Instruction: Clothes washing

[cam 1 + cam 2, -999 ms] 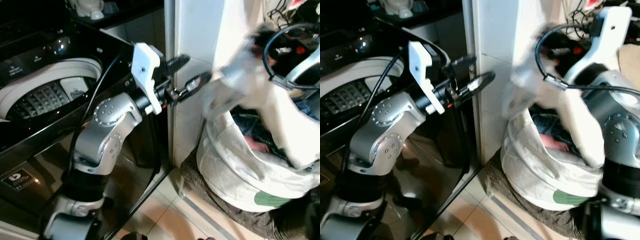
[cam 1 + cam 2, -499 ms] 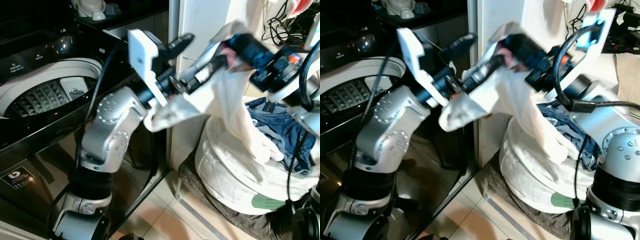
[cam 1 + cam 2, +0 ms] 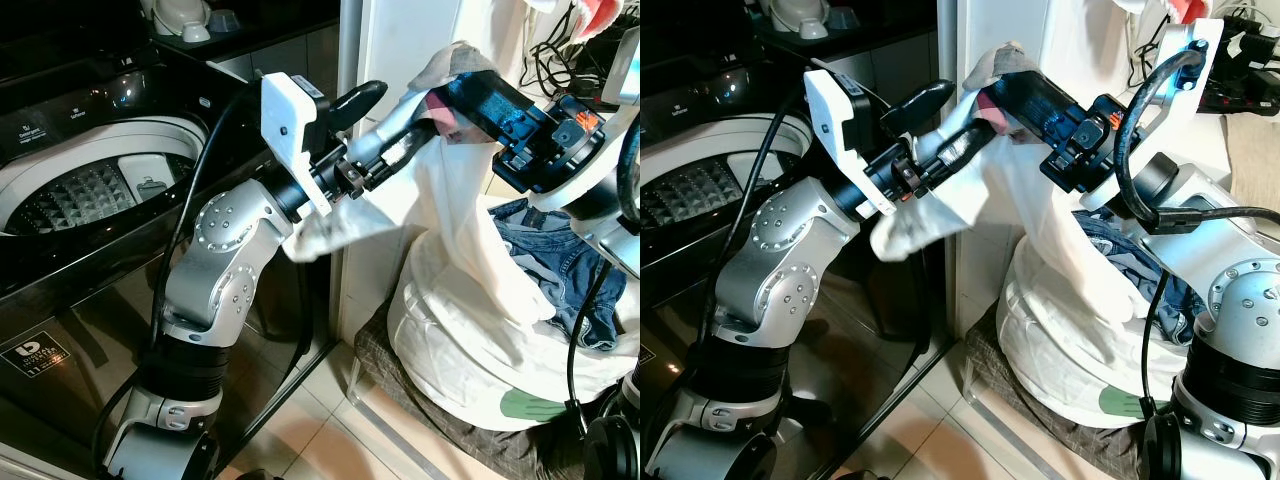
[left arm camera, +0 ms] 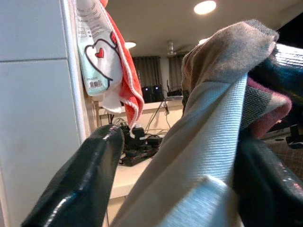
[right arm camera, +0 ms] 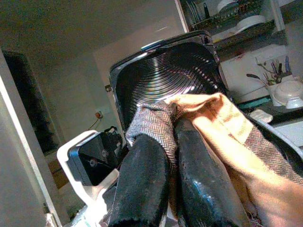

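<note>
A long white garment (image 3: 470, 240) hangs from my right gripper (image 3: 440, 95), which is shut on its top end above the white laundry bag (image 3: 450, 350). Its herringbone cloth (image 5: 222, 123) is pinched between the two fingers (image 5: 142, 179). My left gripper (image 3: 395, 110) stands open right beside it. One finger (image 4: 80, 179) is bare; the garment (image 4: 208, 142) drapes over the other, and a corner hangs below my left wrist. Blue jeans (image 3: 560, 260) lie in the bag. The top-loading washing machine (image 3: 60, 260) stands to the left, its drum (image 3: 80, 195) uncovered.
A white tiled pillar (image 3: 390, 40) stands between the washer and the bag. The bag sits on a dark mat (image 3: 440, 425) on the tiled floor. Cables and a power strip (image 3: 1240, 90) lie at the back right. Small items sit on the shelf behind the washer.
My right arm has risen from the bag with the white garment and brought its top end to my left gripper, whose fingers now straddle the cloth. The view has shifted a little.
</note>
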`<state>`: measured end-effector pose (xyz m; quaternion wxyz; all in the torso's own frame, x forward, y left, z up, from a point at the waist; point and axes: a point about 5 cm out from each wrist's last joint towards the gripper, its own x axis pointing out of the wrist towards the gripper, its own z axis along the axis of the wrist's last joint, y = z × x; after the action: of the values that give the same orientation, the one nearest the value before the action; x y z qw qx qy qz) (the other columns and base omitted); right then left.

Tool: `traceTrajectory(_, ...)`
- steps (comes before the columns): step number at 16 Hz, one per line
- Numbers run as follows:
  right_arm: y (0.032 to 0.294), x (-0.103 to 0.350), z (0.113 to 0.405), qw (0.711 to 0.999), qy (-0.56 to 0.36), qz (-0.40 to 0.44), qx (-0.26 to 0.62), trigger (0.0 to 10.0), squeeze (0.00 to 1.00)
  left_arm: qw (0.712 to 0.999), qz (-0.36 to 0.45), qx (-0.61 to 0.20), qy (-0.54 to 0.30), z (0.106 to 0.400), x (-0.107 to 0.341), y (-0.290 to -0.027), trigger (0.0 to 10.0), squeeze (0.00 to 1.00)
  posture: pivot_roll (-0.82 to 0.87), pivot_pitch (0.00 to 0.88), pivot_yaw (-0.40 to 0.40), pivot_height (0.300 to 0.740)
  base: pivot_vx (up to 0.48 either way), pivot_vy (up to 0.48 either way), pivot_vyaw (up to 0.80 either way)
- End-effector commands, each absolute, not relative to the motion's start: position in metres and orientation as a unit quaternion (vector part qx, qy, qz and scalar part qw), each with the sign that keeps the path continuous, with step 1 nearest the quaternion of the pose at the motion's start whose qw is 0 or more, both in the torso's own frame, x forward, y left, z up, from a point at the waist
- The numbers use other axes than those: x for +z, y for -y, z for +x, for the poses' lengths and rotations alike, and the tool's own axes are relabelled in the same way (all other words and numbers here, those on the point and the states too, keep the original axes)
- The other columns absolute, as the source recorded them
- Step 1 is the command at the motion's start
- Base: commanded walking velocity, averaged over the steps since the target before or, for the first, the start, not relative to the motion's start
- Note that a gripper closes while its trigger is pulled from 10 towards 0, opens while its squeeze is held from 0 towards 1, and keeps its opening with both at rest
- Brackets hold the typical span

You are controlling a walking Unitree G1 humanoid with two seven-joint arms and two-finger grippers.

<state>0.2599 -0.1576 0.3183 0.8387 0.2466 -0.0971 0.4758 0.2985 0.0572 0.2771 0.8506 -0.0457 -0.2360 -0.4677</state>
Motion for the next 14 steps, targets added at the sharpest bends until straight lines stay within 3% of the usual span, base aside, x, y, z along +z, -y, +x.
traceTrajectory(1,0.154,0.320,0.254,0.834,0.094,0.236,0.489,0.0,0.00,0.856,-0.050,-0.460,0.230,0.301,0.274,-0.062,0.0,0.00,-0.10,0.000,0.008,0.740,0.000,0.000,0.00)
traceTrajectory(12,0.152,0.318,0.254,0.839,0.089,0.233,0.483,0.0,0.00,0.861,-0.057,-0.441,0.246,0.308,0.279,-0.070,0.0,0.00,-0.10,0.000,0.018,0.740,0.000,0.000,0.00)
traceTrajectory(14,0.152,0.318,0.255,0.844,0.089,0.229,0.477,3.8,0.00,0.870,-0.059,-0.424,0.245,0.312,0.280,-0.073,0.0,0.00,-0.10,0.000,0.022,0.740,0.000,0.000,0.00)
